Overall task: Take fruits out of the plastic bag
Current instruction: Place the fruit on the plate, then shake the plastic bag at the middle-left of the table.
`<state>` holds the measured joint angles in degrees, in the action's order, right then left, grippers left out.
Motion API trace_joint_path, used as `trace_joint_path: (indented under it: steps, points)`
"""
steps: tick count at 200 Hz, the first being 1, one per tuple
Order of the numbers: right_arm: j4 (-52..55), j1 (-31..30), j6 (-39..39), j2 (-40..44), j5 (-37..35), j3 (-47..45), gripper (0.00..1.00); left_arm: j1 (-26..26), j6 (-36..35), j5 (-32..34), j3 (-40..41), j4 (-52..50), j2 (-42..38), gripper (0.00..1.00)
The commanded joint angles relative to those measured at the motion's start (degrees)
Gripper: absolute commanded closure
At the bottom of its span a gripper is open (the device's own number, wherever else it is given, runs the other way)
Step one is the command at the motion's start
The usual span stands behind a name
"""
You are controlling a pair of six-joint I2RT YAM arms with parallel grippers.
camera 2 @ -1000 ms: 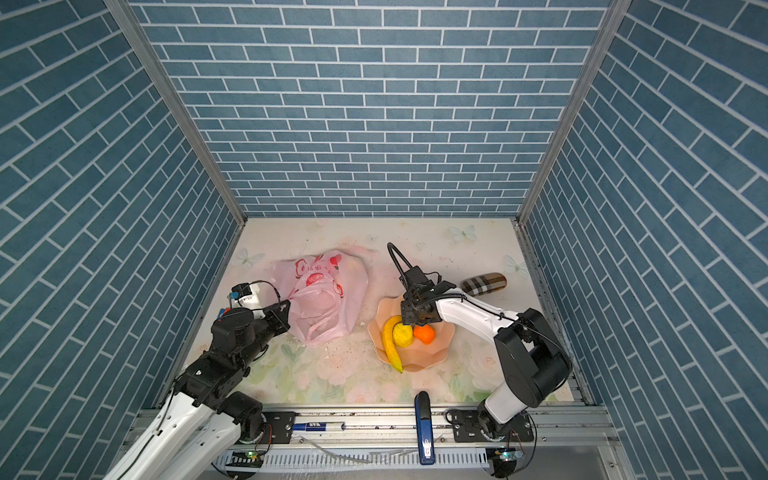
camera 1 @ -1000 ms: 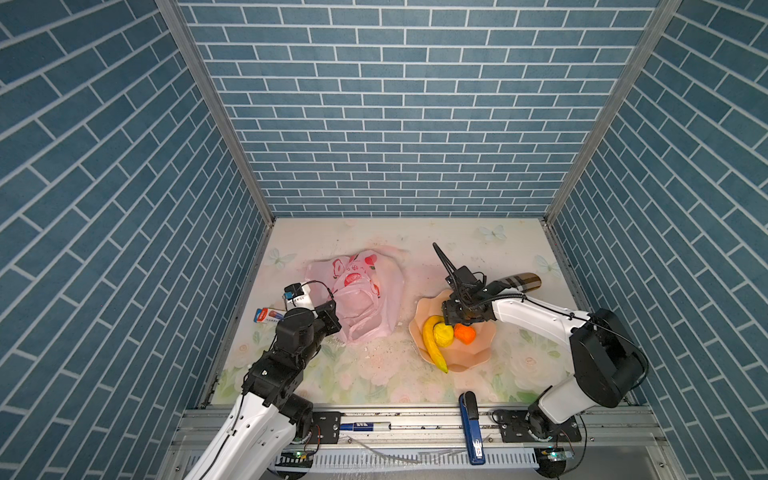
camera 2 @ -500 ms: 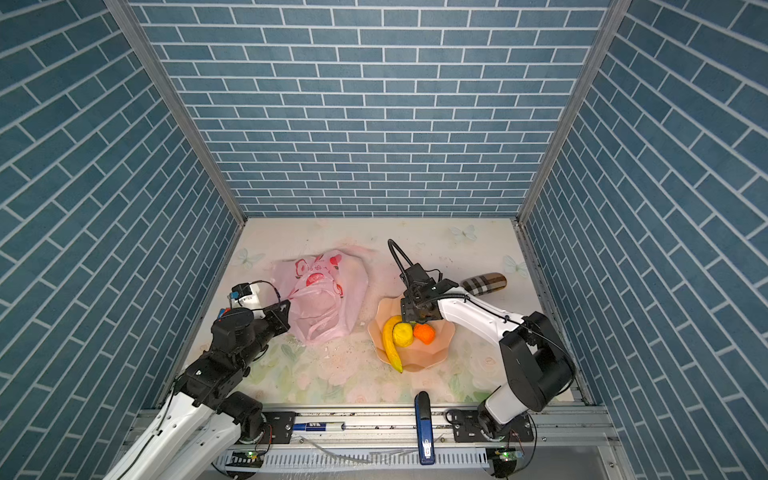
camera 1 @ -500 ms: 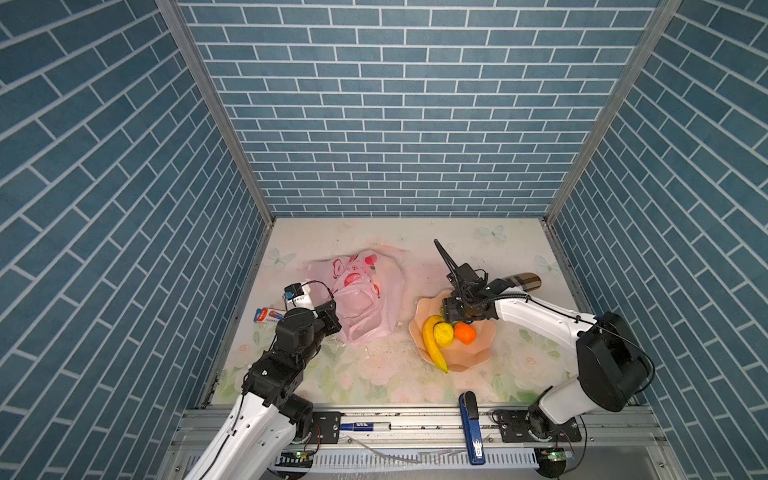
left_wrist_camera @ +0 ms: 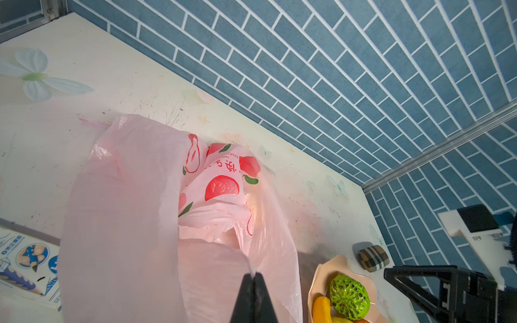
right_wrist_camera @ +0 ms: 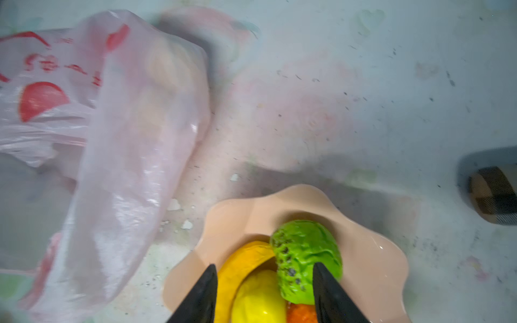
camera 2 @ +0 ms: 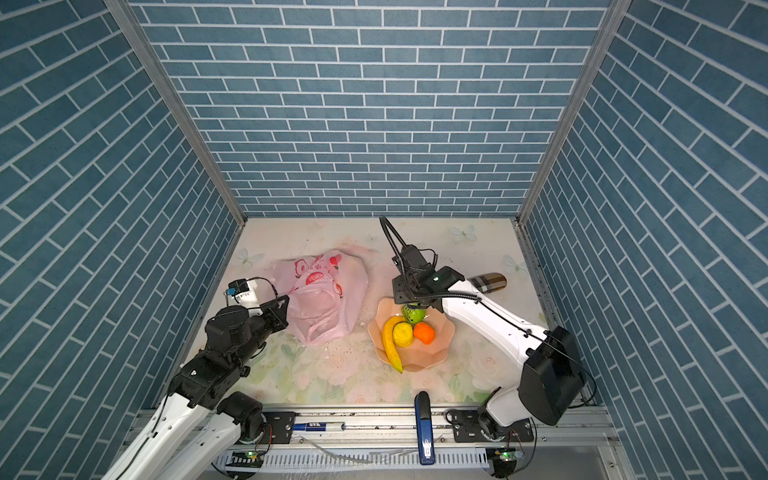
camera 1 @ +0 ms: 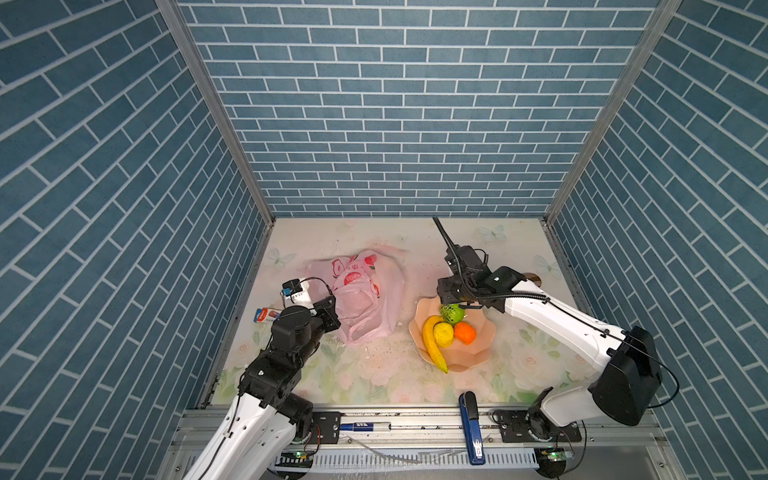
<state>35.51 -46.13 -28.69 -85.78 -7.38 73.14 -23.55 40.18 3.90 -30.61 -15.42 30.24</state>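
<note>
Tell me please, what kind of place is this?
Probably a robot test booth, not a home: printed brick walls box in a flowered table, and two arms are bolted to a metal rail.

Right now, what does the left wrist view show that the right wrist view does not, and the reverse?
Only the left wrist: the left fingers shut and empty, a printed box and the brick walls.
Only the right wrist: the gap between the right fingers, over the bowl, and white crumbs on the table.
Both: the bag, the bowl, the green fruit, the banana and a plaid thing.
</note>
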Motion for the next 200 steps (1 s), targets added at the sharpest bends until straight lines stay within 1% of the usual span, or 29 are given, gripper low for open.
trace_joint_path:
  steps: [1, 39, 49, 54, 57, 67, 91, 120, 156, 188, 191, 200]
  points:
    - [-0.51, -4.44, 2.49, -6.0, -0.13, 8.07, 0.46, 0.07, -1.16, -1.51, -1.79, 1.26, 0.3, 1.0]
    - [-6.81, -8.81, 3.11, -15.53, 9.07, 17.73, 0.49, 0.08, -1.43, -1.98, -2.08, 0.62, -0.74, 1.0]
    - [-8.31, -9.48, 3.2, -17.44, 11.77, 19.58, 0.51, 0.07, -1.51, -2.07, -2.17, 0.65, -1.25, 1.0]
    - [-8.9, -9.74, 3.2, -18.58, 12.03, 20.46, 0.52, 0.02, -1.51, -2.13, -2.25, 0.65, -1.44, 1.0]
    - [-9.1, -10.02, 3.15, -19.15, 13.78, 21.11, 0.53, 0.0, -1.51, -2.19, -2.2, 0.64, -1.54, 1.0]
    - [-9.42, -10.58, 2.92, -21.14, 16.1, 22.88, 0.55, 0.03, -1.51, -2.36, -2.26, 0.96, -1.88, 1.0]
    - [-9.56, -11.86, 2.17, -25.75, 18.94, 25.87, 0.59, 0.08, -0.84, -2.85, -1.87, 2.51, -2.29, 1.0]
    - [-10.83, -12.48, 0.28, -30.48, 19.93, 26.99, 0.62, 0.08, 0.55, -2.81, -1.17, 4.43, -2.96, 1.0]
    - [-11.33, -12.58, -1.2, -35.77, 19.76, 29.29, 0.64, 0.04, 0.82, -2.59, -1.28, 4.71, -4.03, 1.0]
    - [-12.67, -12.62, -2.05, -39.46, 17.04, 32.5, 0.64, 0.04, 1.18, -3.1, -1.28, 4.44, -4.65, 1.0]
    - [-13.0, -12.66, -2.34, -41.18, 16.7, 32.69, 0.64, 0.01, 1.21, -3.13, -1.18, 4.44, -4.8, 1.0]
    - [-13.89, -12.67, -2.75, -42.44, 15.33, 33.42, 0.64, 0.08, 1.37, -3.07, -1.04, 4.18, -5.19, 1.0]
